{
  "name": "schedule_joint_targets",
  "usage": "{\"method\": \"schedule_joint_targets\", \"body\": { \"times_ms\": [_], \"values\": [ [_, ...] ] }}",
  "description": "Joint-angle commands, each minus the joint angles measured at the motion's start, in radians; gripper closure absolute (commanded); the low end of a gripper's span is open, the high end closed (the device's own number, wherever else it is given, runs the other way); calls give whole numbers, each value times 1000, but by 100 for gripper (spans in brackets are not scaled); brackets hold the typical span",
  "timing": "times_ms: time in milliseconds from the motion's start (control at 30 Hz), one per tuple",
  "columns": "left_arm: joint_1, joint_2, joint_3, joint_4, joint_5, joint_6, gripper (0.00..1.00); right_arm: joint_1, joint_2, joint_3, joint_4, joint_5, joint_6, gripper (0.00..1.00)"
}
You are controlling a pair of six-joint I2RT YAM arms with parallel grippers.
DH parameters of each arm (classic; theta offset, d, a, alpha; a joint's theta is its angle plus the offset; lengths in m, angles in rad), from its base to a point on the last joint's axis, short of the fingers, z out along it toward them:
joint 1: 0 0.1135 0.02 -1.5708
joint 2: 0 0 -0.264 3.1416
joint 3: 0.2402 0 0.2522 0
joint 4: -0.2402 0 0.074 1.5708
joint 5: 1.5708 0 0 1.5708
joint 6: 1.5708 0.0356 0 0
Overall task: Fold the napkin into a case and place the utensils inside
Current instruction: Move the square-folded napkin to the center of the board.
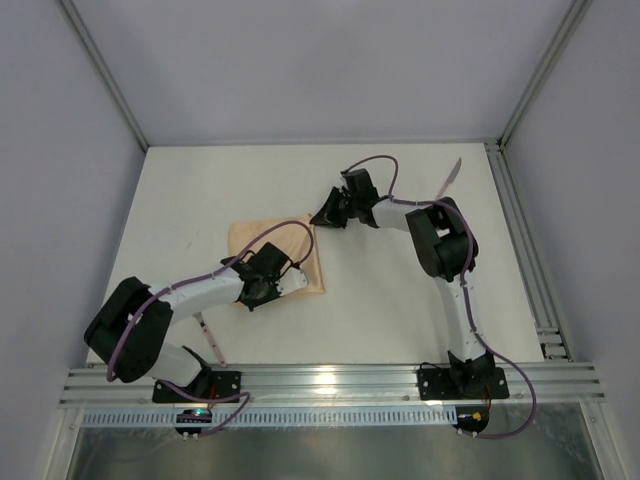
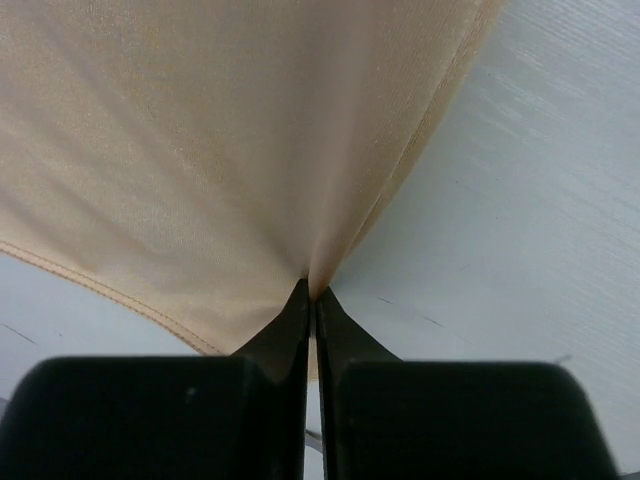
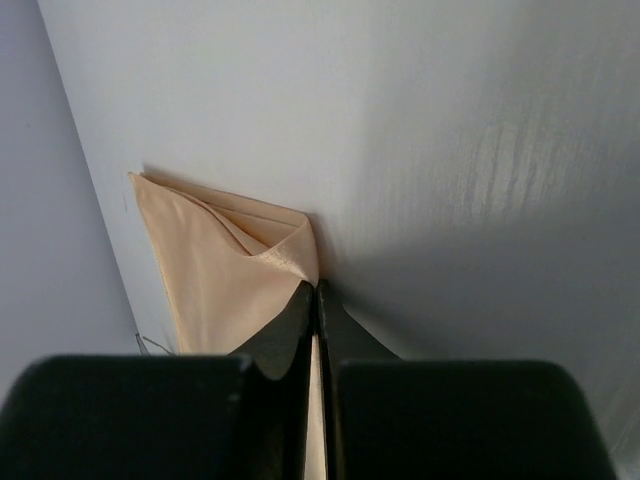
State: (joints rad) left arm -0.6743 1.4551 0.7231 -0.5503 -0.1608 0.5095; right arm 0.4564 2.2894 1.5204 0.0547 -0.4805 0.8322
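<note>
Over on the left: pinching a gather of the peach napkin along its near edge with the left gripper, jaws tight on cloth. Spread mid-table, not yet a case. Further right: nipping the far corner with the right gripper, a thin bite only. Could slip free on lifting, or bunch under uneven pulling. Far right, well apart: the knife.

The left arm rises from the desk's near edge, elbow out toward the left edge and forearm angled right. The left gripper is pinched tight on the napkin. The right arm folds back toward the desk's middle, and the right gripper is clamped on the napkin's far corner.
</note>
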Motion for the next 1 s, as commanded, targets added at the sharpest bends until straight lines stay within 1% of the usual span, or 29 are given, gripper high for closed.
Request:
{"method": "schedule_joint_targets", "body": {
  "times_ms": [0, 100, 133, 167, 200, 233, 267, 300, 333, 367, 400, 433, 467, 500, 533, 567, 600, 633, 667, 700, 733, 767, 800, 833, 867, 933, 967],
  "values": [
    [-13, -24, -48, 36, -14, 14, 100, 4, -43, -55, 103, 48, 47, 96],
    [-13, -38, -50, 50, -57, 20, 100, 4, -117, -144, 158, 91, 45, 96],
    [-13, -45, -45, 50, -63, 24, 97, 4, -136, -173, 183, 103, 44, 96],
    [-13, -59, -42, 47, -63, 24, 92, 4, -158, -227, 197, 115, 41, 96],
    [-13, -68, -33, 26, -57, 21, 77, 4, -203, -253, 210, 138, 38, 96],
    [-13, -79, -24, 6, -48, 12, 70, 4, -223, -282, 233, 151, 38, 96],
    [-11, -108, 4, -17, -8, 6, 64, 2, -246, -342, 244, 161, 38, 96],
    [-13, -128, 21, -70, 15, 1, 55, 2, -290, -373, 266, 186, 36, 96],
    [-11, -151, 51, -98, 41, -3, 52, 2, -313, -405, 278, 201, 44, 96],
    [-11, -180, 65, -126, 106, -3, 48, 2, -336, -472, 289, 215, 47, 96],
    [-10, -241, 81, -154, 134, -3, 43, 2, -361, -506, 315, 229, 51, 96],
    [-7, -272, 103, -199, 157, -3, 41, 2, -413, -544, 326, 262, 57, 96],
    [-2, -298, 113, -217, 205, -3, 39, 2, -441, -618, 333, 279, 62, 96],
    [13, -352, 121, -227, 208, -8, 35, 4, -471, -655, 346, 298, 64, 96],
    [25, -372, 127, -230, 208, -14, 33, 4, -531, -695, 349, 334, 65, 96],
    [41, -384, 128, -226, 208, -38, 32, 4, -562, -774, 353, 350, 74, 96],
    [62, -389, 133, -229, 214, -51, 31, 2, -591, -814, 364, 362, 80, 96],
    [114, -378, 148, -237, 221, -64, 31, 2, -647, -856, 367, 371, 87, 96],
    [146, -363, 157, -246, 234, -95, 32, 4, -674, -937, 369, 384, 100, 96],
    [180, -342, 171, -256, 260, -112, 35, 5, -701, -975, 369, 393, 108, 96],
    [253, -291, 199, -266, 271, -127, 37, 14, -731, -1018, 369, 404, 113, 96],
    [286, -264, 211, -279, 270, -143, 39, 22, -760, -1093, 367, 416, 116, 96],
    [309, -237, 222, -278, 261, -169, 41, 33, -821, -1123, 350, 440, 119, 96],
    [338, -187, 232, -272, 224, -183, 42, 47, -849, -1150, 334, 450, 119, 96],
    [341, -165, 234, -252, 213, -195, 42, 82, -875, -1187, 315, 457, 117, 96],
    [343, -119, 249, -238, 217, -216, 41, 116, -939, -1206, 248, 450, 110, 96],
    [343, -80, 257, -235, 224, -224, 41, 140, -959, -1209, 219, 445, 102, 93]
  ]
}}
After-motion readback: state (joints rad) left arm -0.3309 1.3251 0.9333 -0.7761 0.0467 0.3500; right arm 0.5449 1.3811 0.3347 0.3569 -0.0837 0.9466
